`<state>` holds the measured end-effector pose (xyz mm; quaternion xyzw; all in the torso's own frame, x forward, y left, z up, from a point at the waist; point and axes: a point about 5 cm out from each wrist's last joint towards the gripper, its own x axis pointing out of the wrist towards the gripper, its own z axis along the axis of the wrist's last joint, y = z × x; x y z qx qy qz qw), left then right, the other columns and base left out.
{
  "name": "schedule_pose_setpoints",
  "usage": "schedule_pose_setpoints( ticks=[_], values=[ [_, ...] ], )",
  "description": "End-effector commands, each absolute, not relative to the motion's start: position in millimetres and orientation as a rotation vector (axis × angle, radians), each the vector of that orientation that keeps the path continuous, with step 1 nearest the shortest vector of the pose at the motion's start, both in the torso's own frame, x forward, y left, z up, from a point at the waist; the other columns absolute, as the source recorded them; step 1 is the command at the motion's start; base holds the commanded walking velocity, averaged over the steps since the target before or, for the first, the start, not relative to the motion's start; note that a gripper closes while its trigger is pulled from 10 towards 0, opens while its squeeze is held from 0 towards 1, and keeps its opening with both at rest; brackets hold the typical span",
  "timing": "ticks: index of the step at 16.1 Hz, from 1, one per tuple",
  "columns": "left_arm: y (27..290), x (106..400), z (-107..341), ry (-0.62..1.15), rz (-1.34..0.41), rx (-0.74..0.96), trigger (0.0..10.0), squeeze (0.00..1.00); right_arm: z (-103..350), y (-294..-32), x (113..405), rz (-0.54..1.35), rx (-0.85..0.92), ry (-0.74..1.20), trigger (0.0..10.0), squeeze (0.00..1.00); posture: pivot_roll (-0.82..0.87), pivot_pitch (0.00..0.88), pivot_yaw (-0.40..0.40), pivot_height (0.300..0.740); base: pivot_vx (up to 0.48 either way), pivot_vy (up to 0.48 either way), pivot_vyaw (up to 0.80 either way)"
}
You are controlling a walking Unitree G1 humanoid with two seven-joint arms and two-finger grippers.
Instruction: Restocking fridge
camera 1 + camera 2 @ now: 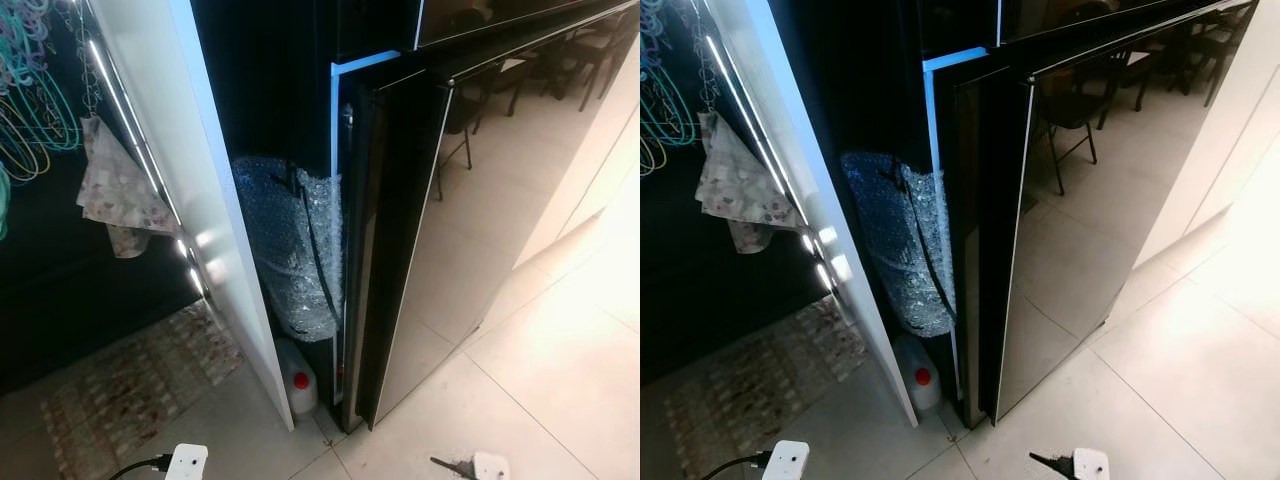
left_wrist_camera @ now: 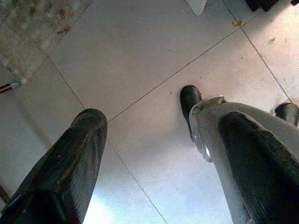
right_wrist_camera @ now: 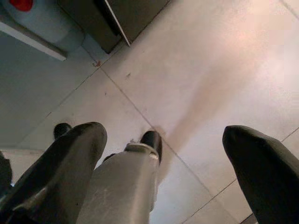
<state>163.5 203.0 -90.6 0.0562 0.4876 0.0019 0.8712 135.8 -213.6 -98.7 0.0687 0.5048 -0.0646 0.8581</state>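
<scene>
fridge (image 1: 450, 230) ahead, door ajar | left pincer (image 2: 154, 154), right pincer (image 3: 163, 163) spread, low, well apart from it

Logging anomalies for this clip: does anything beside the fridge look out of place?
Yes: a bubble-wrap roll stands wedged in the dark gap between the white panel and the black fridge door, with a red-capped jug on the floor below it.

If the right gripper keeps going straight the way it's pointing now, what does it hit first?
Most likely the tiled floor: the right gripper hangs open, pointing down at bare tile. The robot's own leg sits close beside that line, though depth is unclear.
</scene>
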Motion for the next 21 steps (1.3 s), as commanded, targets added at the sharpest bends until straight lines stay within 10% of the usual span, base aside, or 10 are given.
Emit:
schedule_pose_setpoints(
  ticks=[1,21],
  values=[
    [207,159,-92,1.038,0.014,0.128,10.0,0.00,-98,-210,140,-0.099,0.109,1.058,10.0,0.00,-0.04,0.000,0.049,0.740,0.000,0.000,0.80],
    [207,149,-96,1.059,-0.004,0.159,10.0,0.00,-103,-206,126,0.125,-0.021,1.144,10.0,0.00,-0.02,0.000,0.030,0.740,0.000,0.000,0.80]
  ],
)
